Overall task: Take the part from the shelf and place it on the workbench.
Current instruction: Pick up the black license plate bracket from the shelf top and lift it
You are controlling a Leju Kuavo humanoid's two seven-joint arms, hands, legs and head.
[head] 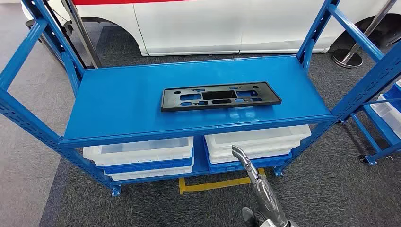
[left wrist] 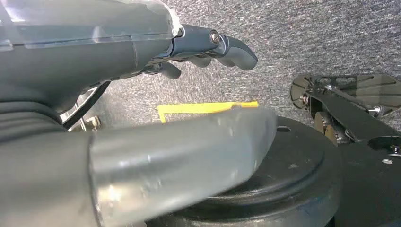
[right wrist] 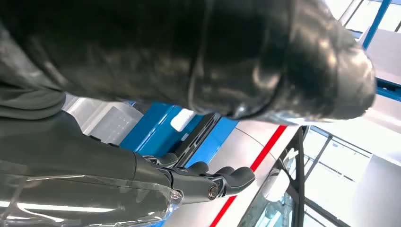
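A flat black plastic part (head: 220, 97) with several cut-outs lies on the top board of the blue shelf (head: 123, 104), right of its middle. My right hand (head: 242, 158) reaches up in front of the shelf's lower level, below the part and apart from it. Its fingers (right wrist: 227, 178) are stretched out and hold nothing. Beyond them, in the right wrist view, the part's dark edge (right wrist: 199, 133) shows on the blue shelf (right wrist: 156, 124). My left hand (left wrist: 208, 47) hangs over the grey carpet, its fingers loosely apart and holding nothing.
White bins (head: 142, 153) and a second stack of bins (head: 255, 142) fill the shelf's lower level. Yellow floor tape (head: 213, 185) marks the carpet in front. A white vehicle (head: 213, 23) stands behind the shelf, a stanchion base (head: 347, 57) at the back right, and another blue rack (head: 383, 113) on the right.
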